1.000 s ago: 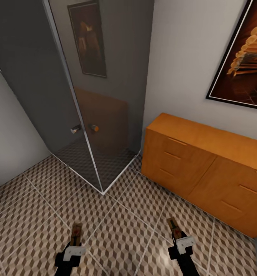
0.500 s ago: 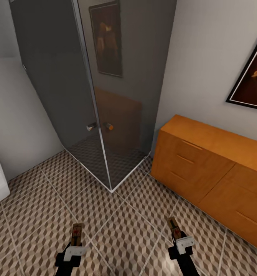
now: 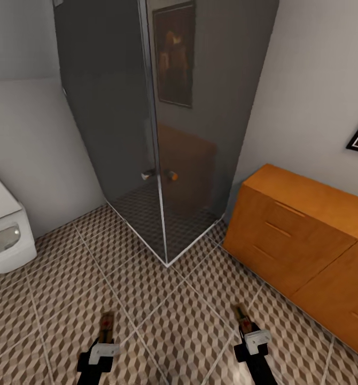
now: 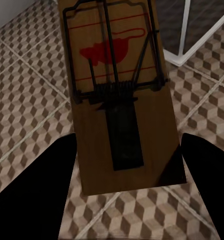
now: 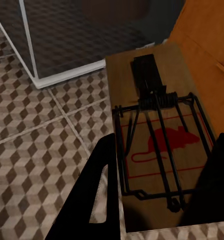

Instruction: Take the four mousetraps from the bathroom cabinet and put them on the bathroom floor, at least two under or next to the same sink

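Here we hold a mousetrap in each hand above the bathroom floor [image 3: 147, 299]: the left gripper [image 3: 105, 334] is clamped on one mousetrap [image 4: 119, 95] and the right gripper [image 3: 247, 329] on another mousetrap [image 5: 159, 145] (each board carries a red mouse print). The cabinet [image 3: 302, 235] stands to our right, beside the glass shower stall [image 3: 163, 133], with a white toilet [image 3: 5, 235] at our left.
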You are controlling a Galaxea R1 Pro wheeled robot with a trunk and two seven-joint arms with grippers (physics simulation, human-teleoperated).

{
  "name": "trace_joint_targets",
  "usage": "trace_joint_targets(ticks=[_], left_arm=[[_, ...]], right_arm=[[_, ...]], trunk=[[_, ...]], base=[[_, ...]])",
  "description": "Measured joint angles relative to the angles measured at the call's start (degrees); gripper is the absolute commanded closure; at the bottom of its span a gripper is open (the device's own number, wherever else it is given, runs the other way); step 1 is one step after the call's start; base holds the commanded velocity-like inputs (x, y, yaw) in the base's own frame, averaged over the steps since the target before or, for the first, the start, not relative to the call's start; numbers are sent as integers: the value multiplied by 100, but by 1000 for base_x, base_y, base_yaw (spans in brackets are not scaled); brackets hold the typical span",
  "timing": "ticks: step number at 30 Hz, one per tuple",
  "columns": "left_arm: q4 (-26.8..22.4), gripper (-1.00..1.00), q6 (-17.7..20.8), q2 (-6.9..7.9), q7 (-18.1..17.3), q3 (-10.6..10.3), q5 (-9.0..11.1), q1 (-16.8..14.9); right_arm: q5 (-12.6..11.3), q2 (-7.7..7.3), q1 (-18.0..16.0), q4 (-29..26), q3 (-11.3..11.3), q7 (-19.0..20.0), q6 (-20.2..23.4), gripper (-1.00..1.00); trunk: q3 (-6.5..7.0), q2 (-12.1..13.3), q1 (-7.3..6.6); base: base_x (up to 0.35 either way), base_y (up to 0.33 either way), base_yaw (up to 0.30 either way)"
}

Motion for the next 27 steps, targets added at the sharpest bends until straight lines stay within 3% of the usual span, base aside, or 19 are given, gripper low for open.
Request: trace_joint_targets(ticks=[27], left_arm=[[0, 100, 0, 0, 0, -2, 1, 0]], right_arm=[[0, 0, 0, 6, 0, 0, 7, 100]], trunk=[[0, 0, 0]], base=[[0, 0, 220]])
